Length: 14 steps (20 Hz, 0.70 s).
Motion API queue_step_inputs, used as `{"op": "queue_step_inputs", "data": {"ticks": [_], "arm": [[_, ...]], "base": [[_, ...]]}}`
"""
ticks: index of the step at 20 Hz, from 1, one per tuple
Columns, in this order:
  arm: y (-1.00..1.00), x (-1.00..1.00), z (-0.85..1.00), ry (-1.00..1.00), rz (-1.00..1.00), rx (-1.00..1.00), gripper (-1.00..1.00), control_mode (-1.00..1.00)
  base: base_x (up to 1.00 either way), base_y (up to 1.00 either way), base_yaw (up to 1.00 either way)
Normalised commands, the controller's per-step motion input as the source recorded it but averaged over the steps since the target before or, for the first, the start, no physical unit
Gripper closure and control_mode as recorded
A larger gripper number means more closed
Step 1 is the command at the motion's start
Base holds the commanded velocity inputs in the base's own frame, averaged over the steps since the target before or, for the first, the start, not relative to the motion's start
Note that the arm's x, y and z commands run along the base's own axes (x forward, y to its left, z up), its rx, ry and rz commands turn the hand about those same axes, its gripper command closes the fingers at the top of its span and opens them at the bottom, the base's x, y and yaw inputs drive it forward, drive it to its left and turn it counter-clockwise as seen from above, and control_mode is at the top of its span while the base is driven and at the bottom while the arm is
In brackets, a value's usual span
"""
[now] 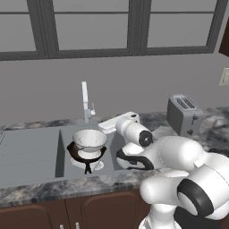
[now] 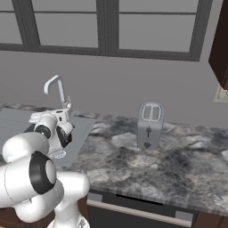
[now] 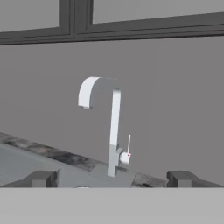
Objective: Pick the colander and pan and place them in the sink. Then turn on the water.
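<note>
Colander [image 1: 90, 140] sits nested on the pan [image 1: 79, 154] inside the sink [image 1: 31, 152], so I have the gripper [image 3: 113, 178] released, empty, facing the tap [image 3: 113, 127] lever.

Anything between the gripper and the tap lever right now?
Nothing visible. In the hand view the open gripper faces the tap squarely, and its small side lever shows unobstructed between the fingers. The colander and pan sit lower, in the sink basin.

Flat, even rendered light; soft shadows, slightly blurry, no glare.
</note>
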Motion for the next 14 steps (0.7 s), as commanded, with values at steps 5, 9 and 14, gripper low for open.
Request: {"op": "queue_step_inputs", "data": {"ticks": [5, 9, 14], "arm": [[0.0, 0.08, -0.17, 0.0, 0.0, 0.01, -1.0, -1.0], [-0.06, 0.11, -0.22, 0.0, 0.0, 0.02, -1.0, -1.0], [-0.16, 0.15, -0.18, 0.0, 0.0, 0.05, -1.0, -1.0]], "base": [[0.0, 0.0, 0.0], [0.0, 0.0, 0.0], [0.0, 0.0, 0.0]]}}
